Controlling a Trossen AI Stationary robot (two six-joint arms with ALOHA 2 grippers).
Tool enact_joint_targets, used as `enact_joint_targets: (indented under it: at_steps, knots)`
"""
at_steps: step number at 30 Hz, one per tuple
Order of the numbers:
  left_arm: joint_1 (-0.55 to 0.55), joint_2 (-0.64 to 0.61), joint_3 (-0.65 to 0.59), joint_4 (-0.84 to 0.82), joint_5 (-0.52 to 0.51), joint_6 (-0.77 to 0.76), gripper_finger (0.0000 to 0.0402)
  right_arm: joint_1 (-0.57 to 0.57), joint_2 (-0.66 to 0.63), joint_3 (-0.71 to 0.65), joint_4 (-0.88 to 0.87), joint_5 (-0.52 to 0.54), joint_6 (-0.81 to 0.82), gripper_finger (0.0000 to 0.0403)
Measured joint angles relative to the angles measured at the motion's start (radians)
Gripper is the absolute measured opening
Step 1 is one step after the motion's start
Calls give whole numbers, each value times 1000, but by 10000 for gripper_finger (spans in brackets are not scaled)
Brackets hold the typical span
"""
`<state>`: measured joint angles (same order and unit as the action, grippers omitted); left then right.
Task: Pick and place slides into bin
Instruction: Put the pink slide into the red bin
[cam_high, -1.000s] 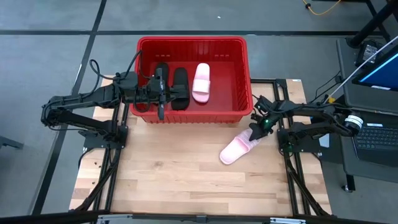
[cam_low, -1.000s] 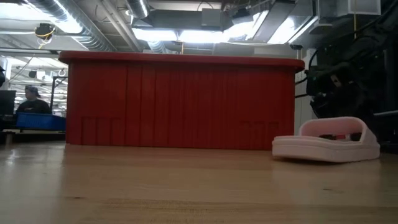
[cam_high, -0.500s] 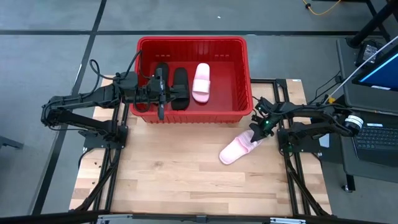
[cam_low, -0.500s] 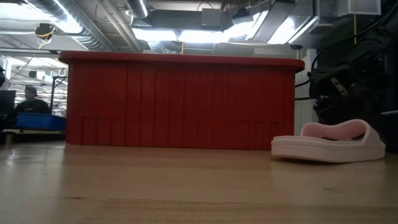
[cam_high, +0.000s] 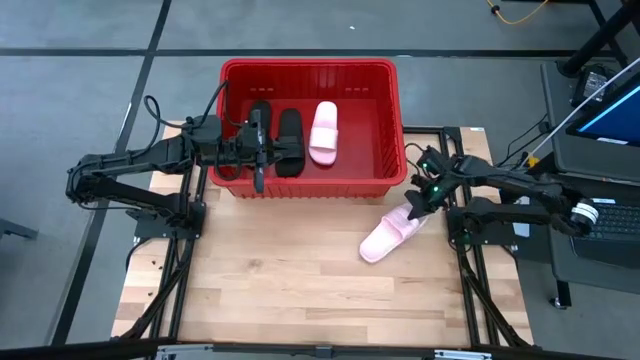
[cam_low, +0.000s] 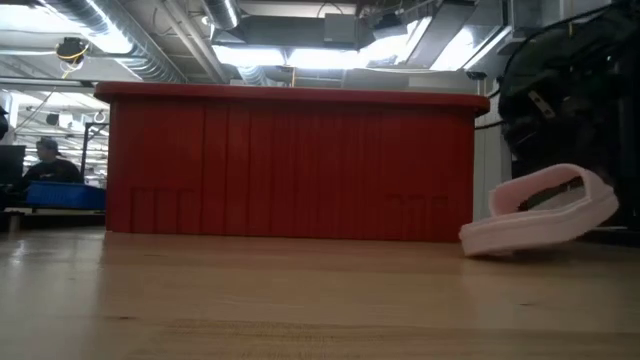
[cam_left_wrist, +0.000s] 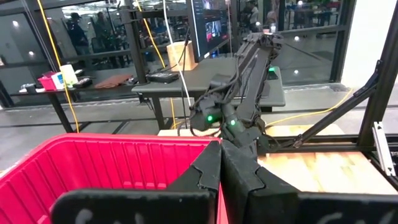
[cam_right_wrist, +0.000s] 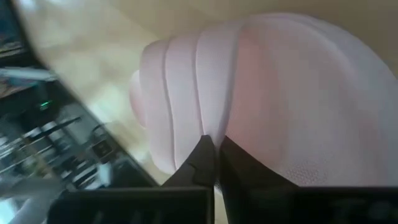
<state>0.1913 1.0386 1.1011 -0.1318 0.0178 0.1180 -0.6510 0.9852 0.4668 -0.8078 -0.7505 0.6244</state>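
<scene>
3 slides are already in the bin (cam_high: 392, 120): 2 black slides (cam_high: 276, 138) side by side and 1 pink one (cam_high: 323, 131) next to them. The last pink slide (cam_high: 388, 238) is on the table, just outside the bin's near right corner, well apart from the other 3.

The right gripper (cam_high: 417, 205) is at this slide's strap end. In the right wrist view the fingers (cam_right_wrist: 205, 155) are pressed nearly together against the strap, so the claw is judged closed on the slide with only a thin pinch of strap material. In the low view the slide (cam_low: 540, 210) is tilted, far end raised, near end seemingly touching the table.

The left gripper (cam_high: 258, 150) hangs over the bin's left part, fingers together, nothing held.

Risks, as judged:
- Slip: only a small bite of soft strap is held, near 1 end; the slide's weight hangs off-centre, so it could rotate or be dropped during the lift.
- Snag: the dragging end could catch on the table and the slide be pulled from the fingers.
- Rim hit: the bin wall is close and tall next to the slide; if the lift is too low, the dangling end could be knocked against the rim and the bin shoved.
- Arm clash: the left arm is parked over the bin, so a release too far left could bring the 2 grippers together.
</scene>
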Motion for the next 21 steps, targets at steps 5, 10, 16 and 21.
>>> enact_joint_targets:
  at_steps: [5,10,16,21]
  knots:
    - [0,0,0,0,0,31,2,0,-90,60,-174,150,5,10]
    - [0,0,0,0,0,34,3,0,-156,133,-280,323,50,10]
    - [0,0,0,0,0,34,3,0,-190,295,-433,458,57,9]
    - [0,0,0,0,0,34,2,0,-188,464,-583,596,53,9]
